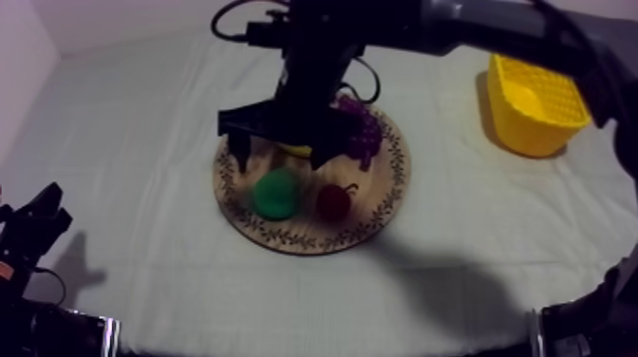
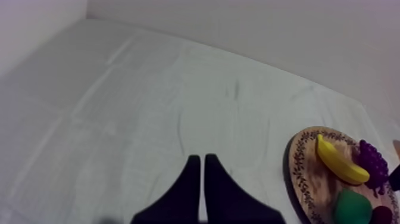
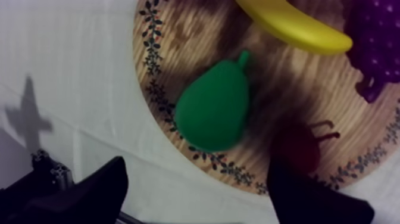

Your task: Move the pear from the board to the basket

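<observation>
A green pear (image 1: 276, 193) lies on the front left of the round wooden board (image 1: 249, 223), beside a small red fruit (image 1: 332, 201). My right gripper (image 1: 278, 157) hangs over the board just behind the pear, open, with its black fingers spread wide. From the right wrist, the pear (image 3: 214, 107) lies ahead of the open right gripper (image 3: 196, 168) with nothing between the fingers (image 3: 98, 190). The yellow basket (image 1: 534, 104) stands at the far right. My left gripper (image 1: 33, 223) rests low at the left; its fingers (image 2: 189, 179) lie together as a wedge.
On the board are also a banana (image 3: 297, 27) and purple grapes (image 3: 375, 42), behind the pear. In the left wrist view the board (image 2: 306, 173) lies off to the side with bare cloth ahead. Open cloth separates board and basket.
</observation>
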